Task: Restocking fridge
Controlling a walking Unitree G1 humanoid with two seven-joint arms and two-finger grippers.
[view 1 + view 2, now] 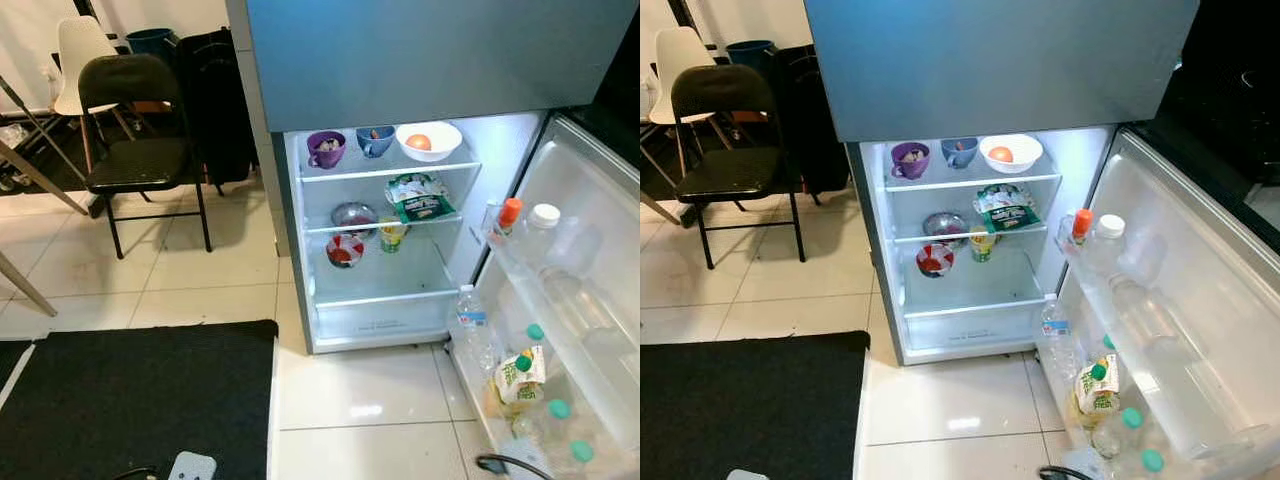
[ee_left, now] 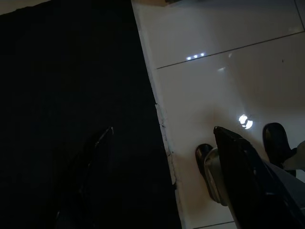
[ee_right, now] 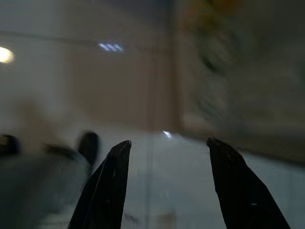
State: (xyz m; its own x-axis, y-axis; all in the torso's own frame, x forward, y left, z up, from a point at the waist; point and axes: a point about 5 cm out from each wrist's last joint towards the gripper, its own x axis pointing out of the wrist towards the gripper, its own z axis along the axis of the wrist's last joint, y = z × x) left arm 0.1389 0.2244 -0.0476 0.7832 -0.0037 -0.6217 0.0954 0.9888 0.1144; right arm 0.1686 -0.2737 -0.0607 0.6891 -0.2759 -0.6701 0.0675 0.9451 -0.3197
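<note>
On the pale tiled floor [image 1: 190, 275] before us stands the fridge [image 1: 430, 60], its lower door [image 1: 590, 250] swung wide to our right and its lit interior facing us. On the top shelf [image 1: 390, 168] we see a purple cup [image 1: 325, 149], a blue cup [image 1: 376, 141] and a white bowl [image 1: 429, 141] holding something round and orange. The shelf below carries a green and white packet [image 1: 419, 196]; a covered dish [image 1: 353, 215], a small yellow-lidded cup [image 1: 392, 235] and a red and white round container [image 1: 344, 250] sit just beneath. The door racks hold a clear bottle with a white cap [image 1: 545, 232], an orange-capped bottle [image 1: 508, 215], a water bottle with a blue label [image 1: 471, 318] and, lower down, green-capped bottles beside a green and white carton [image 1: 518, 378].

A black mat [image 1: 130, 400] covers the floor to our left, its edge meeting the tiles. Further back a black folding chair [image 1: 135, 120] stands beside a white chair [image 1: 82, 50], with a dark bag [image 1: 215, 95] against the wall.

Both our arms hang low. In the left wrist view the left gripper [image 2: 162, 157] points down over the seam between mat and tile, its fingers well apart and holding nothing. In the right wrist view, which is blurred, the right gripper [image 3: 167, 162] hangs with its fingers apart over the tiles, also holding nothing.
</note>
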